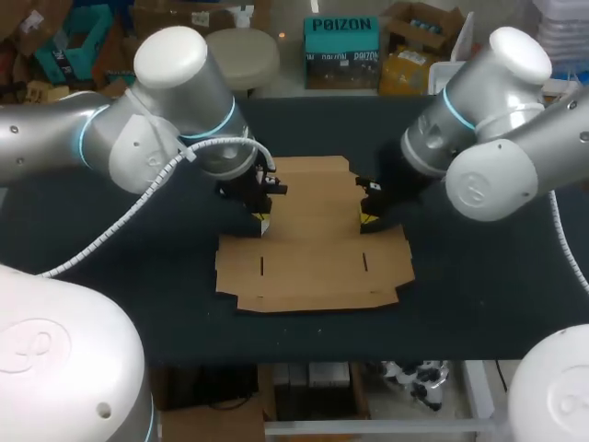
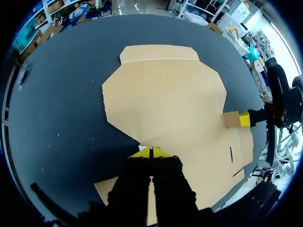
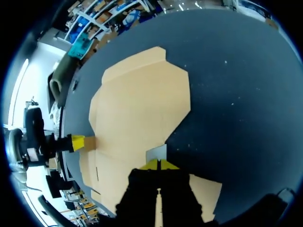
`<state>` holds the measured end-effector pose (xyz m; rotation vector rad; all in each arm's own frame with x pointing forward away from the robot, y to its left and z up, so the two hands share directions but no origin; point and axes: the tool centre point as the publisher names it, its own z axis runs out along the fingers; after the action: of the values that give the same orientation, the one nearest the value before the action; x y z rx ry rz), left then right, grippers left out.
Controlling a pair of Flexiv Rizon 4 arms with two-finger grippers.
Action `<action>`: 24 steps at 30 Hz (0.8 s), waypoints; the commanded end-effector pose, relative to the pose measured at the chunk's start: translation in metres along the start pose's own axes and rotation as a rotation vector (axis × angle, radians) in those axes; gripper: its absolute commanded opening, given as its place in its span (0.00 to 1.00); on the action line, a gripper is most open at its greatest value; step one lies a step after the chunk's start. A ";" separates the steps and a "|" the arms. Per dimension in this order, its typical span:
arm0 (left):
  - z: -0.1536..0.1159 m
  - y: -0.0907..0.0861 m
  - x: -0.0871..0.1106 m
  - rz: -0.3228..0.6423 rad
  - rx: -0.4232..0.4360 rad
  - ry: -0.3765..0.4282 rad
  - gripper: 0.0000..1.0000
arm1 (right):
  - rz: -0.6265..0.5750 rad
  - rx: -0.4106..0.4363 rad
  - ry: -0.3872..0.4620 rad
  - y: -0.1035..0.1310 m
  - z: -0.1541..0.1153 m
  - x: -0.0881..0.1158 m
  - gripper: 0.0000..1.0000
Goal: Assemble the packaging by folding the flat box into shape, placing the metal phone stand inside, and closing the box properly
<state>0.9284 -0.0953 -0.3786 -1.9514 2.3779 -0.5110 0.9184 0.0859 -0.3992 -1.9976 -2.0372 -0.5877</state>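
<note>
Box: the flat cardboard box lies spread out in the middle of the dark table, with every large panel down.
Left arm: the left gripper is set down at the notch on the blank's left edge, its yellow tips pressed together with barely a slit between them.
Right arm: the right gripper is at the matching notch on the right edge, its fingers equally narrow.
Tabs: a small left tab and right tab each stand raised just beside a gripper's tips. Whether either is pinched cannot be told.
Progress: the task looks barely begun, at the first fold. Only the two small tabs appear lifted.
Left to do: raising the walls, putting the stand in and closing the lid all seem to remain.
Phone stand: no view shows it.
Head view alone: it shows both arms' approach and the whole outline of the blank, including the two slots near its front edge.
Wrist views alone: each shows the opposite gripper's tab lifted off the blank, which is hidden under the grippers in the head view.
</note>
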 end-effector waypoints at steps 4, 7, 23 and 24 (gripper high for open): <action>-0.009 0.004 -0.009 -0.018 -0.006 -0.018 0.00 | 0.005 0.042 0.090 0.008 -0.007 -0.021 0.00; -0.011 0.005 -0.015 -0.031 -0.011 -0.018 0.00 | 0.010 0.047 0.100 0.013 -0.012 -0.027 0.00; -0.053 0.017 -0.032 -0.077 -0.002 -0.034 0.00 | -0.021 0.073 0.083 0.023 -0.062 -0.027 0.00; -0.056 0.019 -0.032 -0.079 -0.001 -0.035 0.00 | -0.021 0.072 0.075 0.022 -0.065 -0.027 0.00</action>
<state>0.9137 -0.0542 -0.3494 -2.0477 2.2972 -0.4785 0.9360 0.0392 -0.3628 -1.9217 -2.0117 -0.6461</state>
